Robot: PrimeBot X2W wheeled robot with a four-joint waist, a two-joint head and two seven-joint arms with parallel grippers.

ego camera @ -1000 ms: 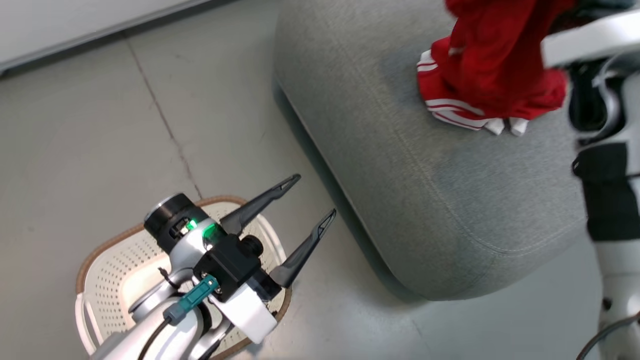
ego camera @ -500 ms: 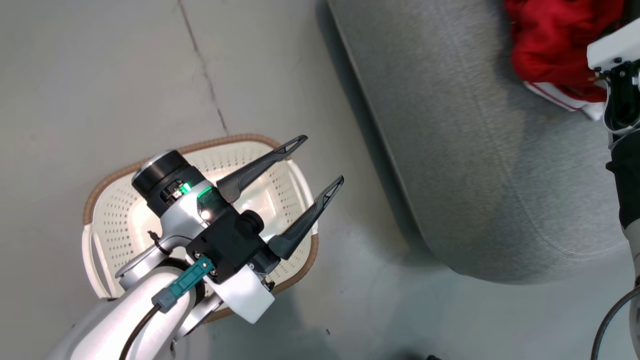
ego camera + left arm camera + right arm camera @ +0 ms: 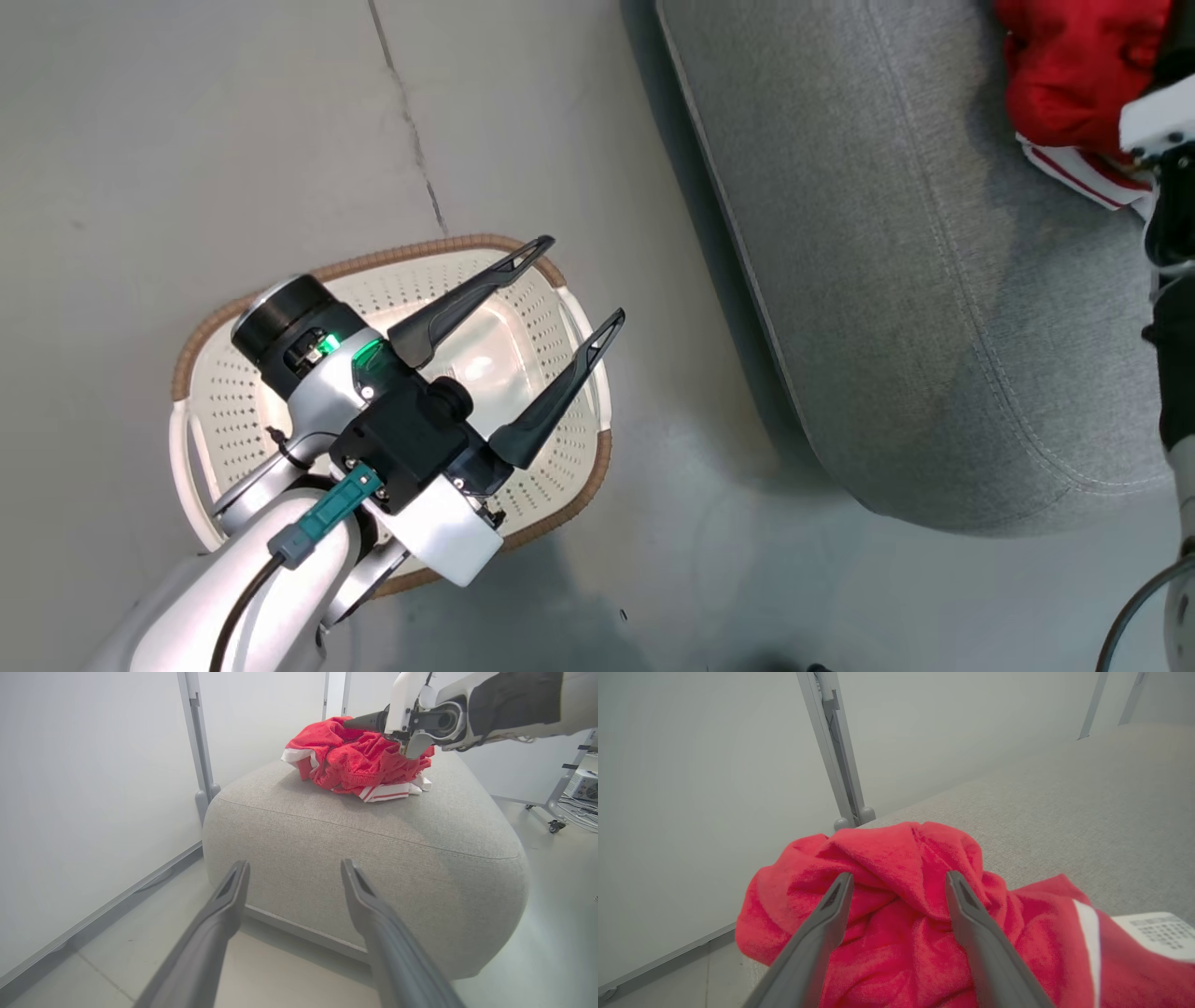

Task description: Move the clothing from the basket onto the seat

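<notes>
The clothing (image 3: 901,933) lies in a red heap on the seat (image 3: 887,280). The right gripper (image 3: 899,876) is open, its two fingers spread wide, with a bump of cloth between them. It looks like the let-go step. To do it well, I think the right gripper should lift straight up and clear of the heap before it swings away, so no finger hooks the soft cloth and drags it. One side of the heap seems close to the seat's edge, so a small tug could pull it to the floor.

The left gripper (image 3: 582,279) is open too and holds nothing. It hangs over the basket (image 3: 224,411), which looks bare inside, though the arm hides part of it.
</notes>
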